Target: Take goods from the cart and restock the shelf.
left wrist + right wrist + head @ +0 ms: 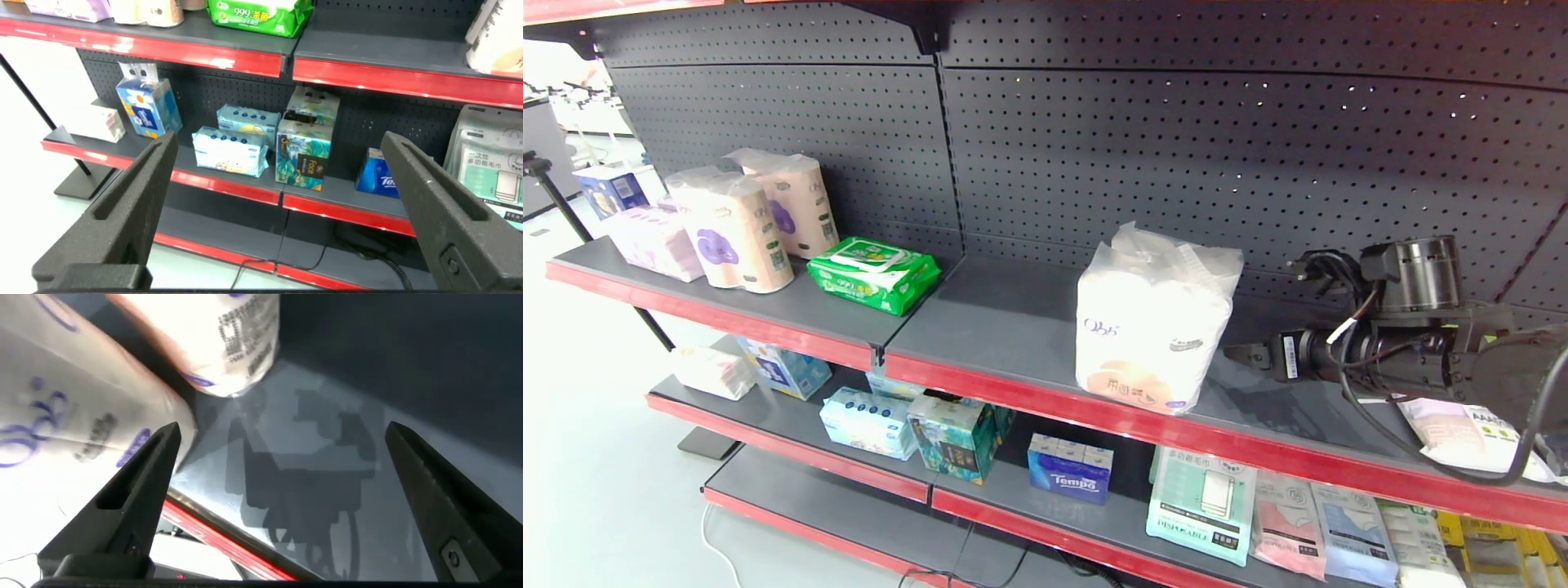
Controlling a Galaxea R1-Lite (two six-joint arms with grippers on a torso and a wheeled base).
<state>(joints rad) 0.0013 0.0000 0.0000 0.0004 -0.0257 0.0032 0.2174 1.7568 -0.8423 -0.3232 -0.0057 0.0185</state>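
Left wrist view: left gripper [278,139] gapes empty before the lower shelves [229,189]. Head view, right of frame: right gripper [1235,353], prongs apart, over the shelf [1013,318] just beside the white tissue pack [1152,327] standing at centre.

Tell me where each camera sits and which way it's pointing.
Head view: on the head, looking forward and down at the top shelf; the right gripper is over it, beside the white tissue pack.
Left wrist view: on the left wrist, facing the lower shelves; the open left gripper frames them.
Right wrist view: on the right wrist, facing the shelf top and that pack past its open fingers.
Shared: head and left wrist both show the green wipes pack.
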